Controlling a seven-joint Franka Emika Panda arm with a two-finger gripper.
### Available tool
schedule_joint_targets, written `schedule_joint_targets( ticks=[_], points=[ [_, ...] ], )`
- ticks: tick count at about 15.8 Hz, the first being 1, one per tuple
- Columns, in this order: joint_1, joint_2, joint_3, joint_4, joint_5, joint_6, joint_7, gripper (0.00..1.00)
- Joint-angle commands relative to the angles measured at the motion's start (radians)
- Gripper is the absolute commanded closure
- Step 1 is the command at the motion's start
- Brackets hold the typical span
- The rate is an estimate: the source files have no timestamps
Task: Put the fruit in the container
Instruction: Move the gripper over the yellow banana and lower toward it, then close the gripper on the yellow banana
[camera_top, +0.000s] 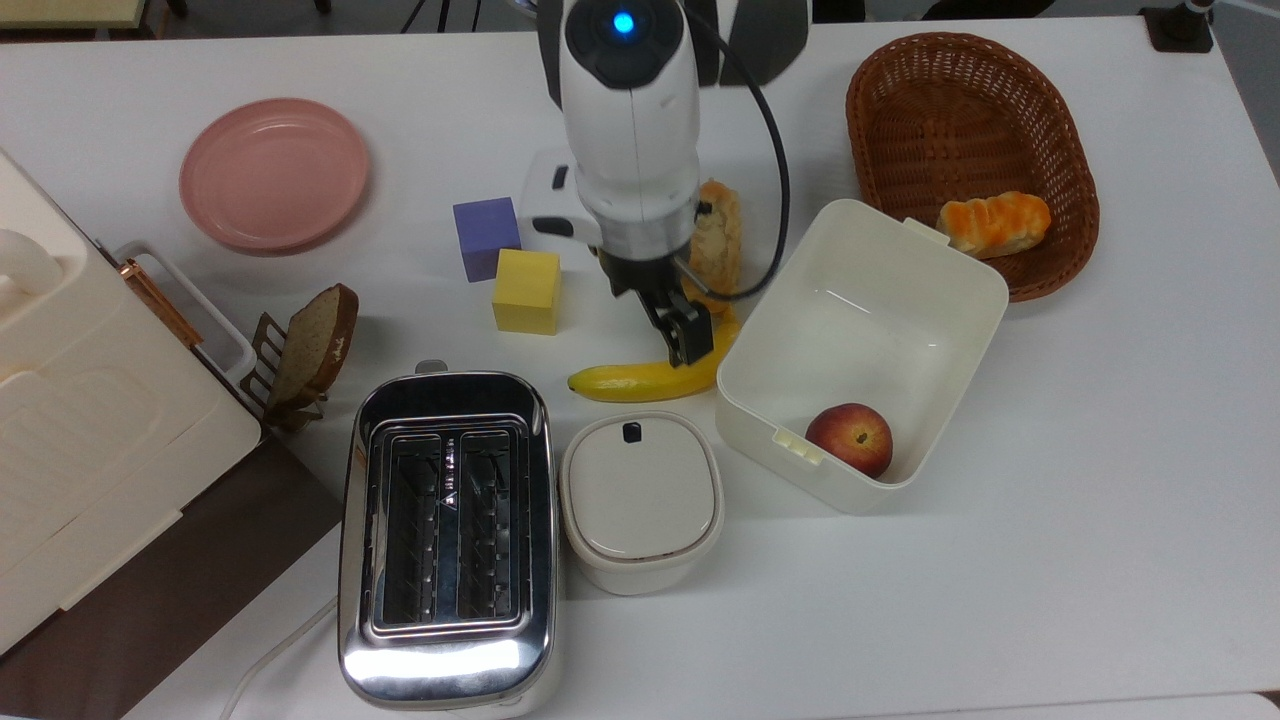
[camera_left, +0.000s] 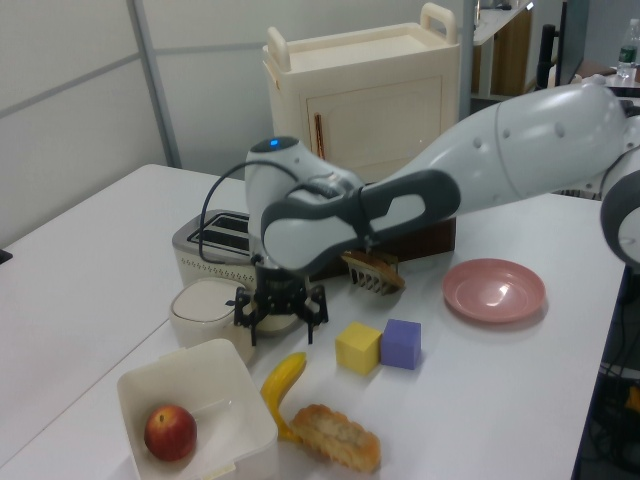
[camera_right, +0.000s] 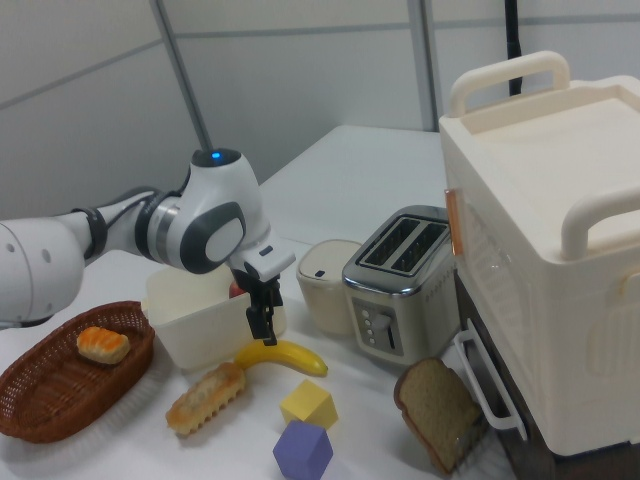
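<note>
The banana (camera_top: 650, 378) lies flat on the bench (camera_top: 1050, 560), in the top view curving from its blunt end near the toaster (camera_top: 447, 535) up to the stem, which sits just beside the tub's (camera_top: 960, 262) left wall; the lidded box (camera_top: 641, 500) is close below it and the bread (camera_top: 722, 235) close above the stem; it looks light, stiff and glossy, so likely slippery; I would take it across the thick middle, where the curve is gentlest, rather than at the tapered stem. The hand (camera_left: 279, 312) hangs just above the banana's stem half, fingers spread in the left view and holding nothing. Room is tight there: the tub wall on the top view's right, the box below, the bread above; the free side is the top view's left, toward the yellow cube (camera_top: 527, 290) and the purple cube (camera_top: 487, 237). The tub is deep and open, with a peach (camera_top: 849, 438) in its near corner and bare floor beside it; the lift must clear the rim. The basket (camera_top: 965, 120) stands behind the tub.
</note>
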Motion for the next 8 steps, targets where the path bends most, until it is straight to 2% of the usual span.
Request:
schedule_joint_targets(
  ticks=[1,4,8],
  points=[
    [0.037,0.056,-0.007,0.002,0.008,0.066,0.052,0.0],
    [0.06,0.118,-0.009,0.015,0.008,0.093,0.054,0.0],
    [0.075,0.149,-0.012,0.015,-0.003,0.138,0.078,0.0]
  ],
)
